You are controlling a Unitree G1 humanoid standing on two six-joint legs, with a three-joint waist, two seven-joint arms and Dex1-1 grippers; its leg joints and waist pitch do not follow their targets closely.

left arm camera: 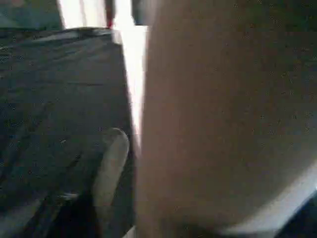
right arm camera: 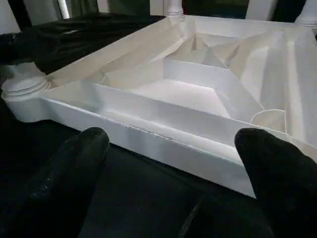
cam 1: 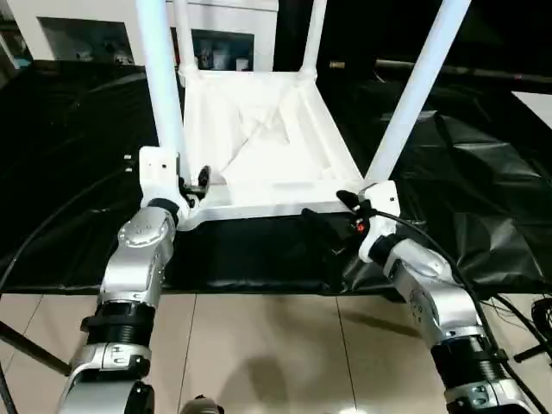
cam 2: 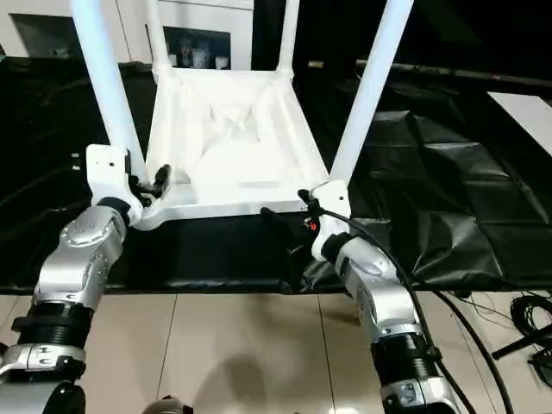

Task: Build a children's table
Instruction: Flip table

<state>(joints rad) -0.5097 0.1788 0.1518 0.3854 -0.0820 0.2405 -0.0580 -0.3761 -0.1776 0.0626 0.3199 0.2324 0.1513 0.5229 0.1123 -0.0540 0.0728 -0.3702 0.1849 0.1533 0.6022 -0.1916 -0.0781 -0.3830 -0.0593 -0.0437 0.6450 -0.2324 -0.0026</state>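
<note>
The white children's table (cam 1: 259,138) lies upside down on a black sheet, ribbed underside up, with all four legs standing in the corner sockets. My left gripper (cam 1: 191,183) is at the near-left corner, closing on the base of the near-left leg (cam 1: 162,78), which looms large and close in the left wrist view (left arm camera: 213,124). My right gripper (right arm camera: 173,163) is open just in front of the table's near edge (right arm camera: 148,134), beside the near-right leg (cam 1: 414,95). Both of its black fingers (right arm camera: 74,163) are clear of the plastic.
The black sheet (cam 1: 483,181) covers a raised work table under the children's table, and beyond its front edge are beige floor tiles (cam 1: 276,345). A white cabinet with glass doors (cam 1: 220,39) stands behind. Black cables (cam 1: 535,315) lie at the right.
</note>
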